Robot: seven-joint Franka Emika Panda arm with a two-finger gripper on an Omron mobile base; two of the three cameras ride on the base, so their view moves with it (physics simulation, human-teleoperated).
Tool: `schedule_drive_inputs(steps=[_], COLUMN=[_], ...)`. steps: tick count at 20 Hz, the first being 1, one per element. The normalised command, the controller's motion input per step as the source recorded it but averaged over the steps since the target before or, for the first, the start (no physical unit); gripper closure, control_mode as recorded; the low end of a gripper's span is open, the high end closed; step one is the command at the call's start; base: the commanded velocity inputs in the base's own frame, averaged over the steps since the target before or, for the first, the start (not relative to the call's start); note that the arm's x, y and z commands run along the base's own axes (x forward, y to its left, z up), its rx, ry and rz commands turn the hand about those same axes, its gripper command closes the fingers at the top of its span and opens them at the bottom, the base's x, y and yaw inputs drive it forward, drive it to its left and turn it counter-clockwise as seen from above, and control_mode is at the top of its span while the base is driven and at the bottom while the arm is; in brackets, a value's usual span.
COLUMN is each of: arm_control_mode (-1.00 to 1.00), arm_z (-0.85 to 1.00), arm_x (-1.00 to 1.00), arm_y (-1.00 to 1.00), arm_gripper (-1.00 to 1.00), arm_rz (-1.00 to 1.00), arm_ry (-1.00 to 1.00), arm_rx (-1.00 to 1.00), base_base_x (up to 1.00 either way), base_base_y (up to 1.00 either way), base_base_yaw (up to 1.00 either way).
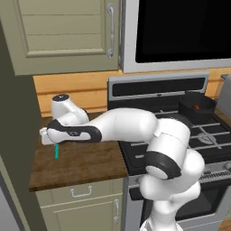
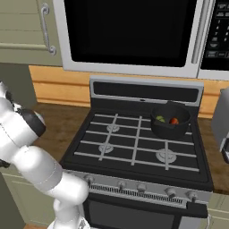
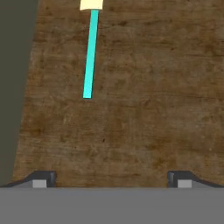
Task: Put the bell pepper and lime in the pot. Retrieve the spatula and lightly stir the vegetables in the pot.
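Note:
The spatula (image 3: 89,54) lies flat on the wooden counter (image 3: 144,87), its teal handle pointing toward me and its cream blade (image 3: 91,4) at the top edge of the hand view. My gripper (image 3: 112,180) hovers open above the counter, the handle's end a little ahead and left of centre, nothing between the fingers. In the left base view the hand (image 1: 47,134) hangs over the counter's left part with the spatula's teal handle (image 1: 57,151) showing just below it. The black pot (image 2: 170,121) stands on the stove's back right burner, holding the lime (image 2: 160,119) and the bell pepper (image 2: 174,120).
A dark wall (image 3: 13,87) borders the counter right beside the spatula. The stove (image 2: 134,143) sits to the counter's right, with a microwave (image 2: 129,31) above it and a cabinet (image 1: 63,31) over the counter. A grey appliance (image 2: 221,120) stands right of the stove.

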Motion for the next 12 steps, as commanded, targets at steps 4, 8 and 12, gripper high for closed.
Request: schedule_drive_inputs(steps=[4, 8, 12], arm_control_mode=[-1.00, -1.00, -1.00], arm_z=[-0.34, -0.30, -0.31], arm_x=[0.06, 0.02, 0.20], arm_y=[0.09, 0.00, 0.02], arm_gripper=[-1.00, -1.00, -1.00], arm_rz=[0.00, 0.00, 0.00], arm_ry=[0.01, 0.00, 0.00], arm_rx=[-0.04, 0.00, 0.00], base_base_x=[0.00, 0.00, 0.00], base_base_y=[0.00, 0.00, 0.00], base_base_yaw=[0.00, 0.00, 0.00])
